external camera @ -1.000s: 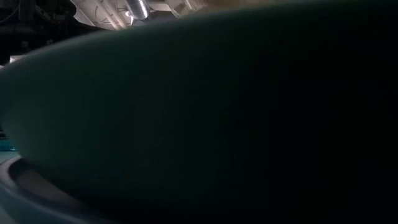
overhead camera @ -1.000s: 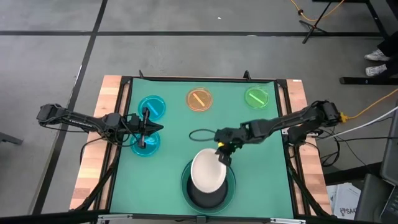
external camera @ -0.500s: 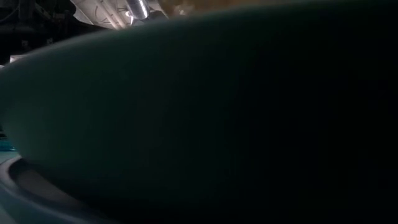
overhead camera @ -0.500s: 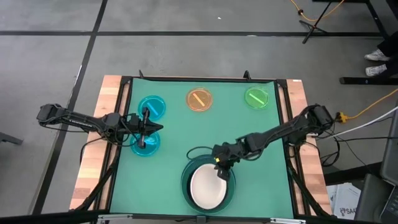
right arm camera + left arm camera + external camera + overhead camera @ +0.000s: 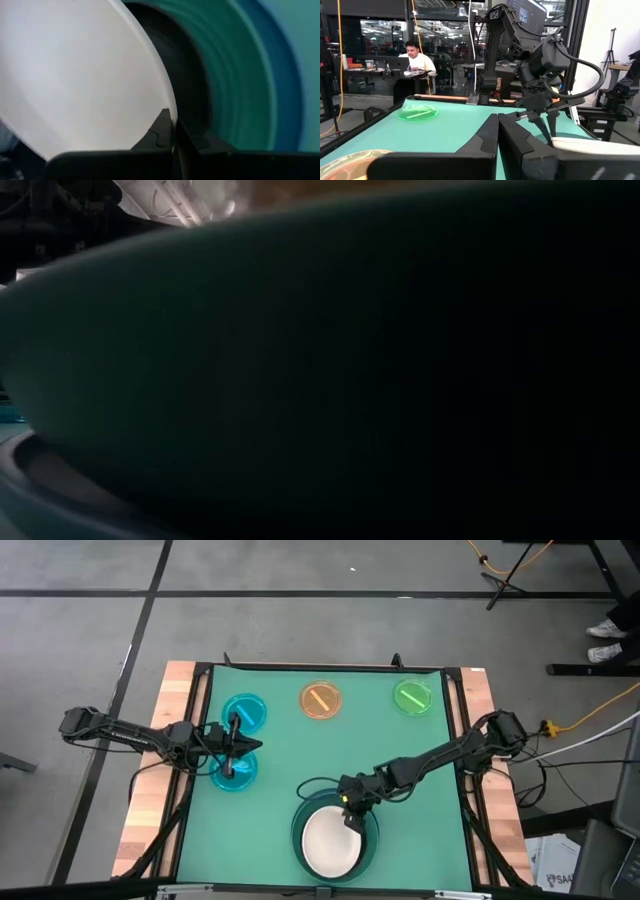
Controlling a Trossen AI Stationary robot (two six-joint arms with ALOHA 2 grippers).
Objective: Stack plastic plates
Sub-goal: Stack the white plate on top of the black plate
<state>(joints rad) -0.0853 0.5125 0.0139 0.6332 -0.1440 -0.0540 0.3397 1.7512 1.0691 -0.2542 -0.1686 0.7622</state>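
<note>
I see my right gripper clamped on the white plate's rim, plate nearly flat over the black plate; left gripper closed.

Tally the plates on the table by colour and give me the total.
Blue: 1
Dark green: 1
Black: 1
White: 1
Orange: 1
Light green: 1
Translucent cyan: 2
Total: 8

A nested plate stack sits front-centre, two small plates behind, two plates left.
</note>
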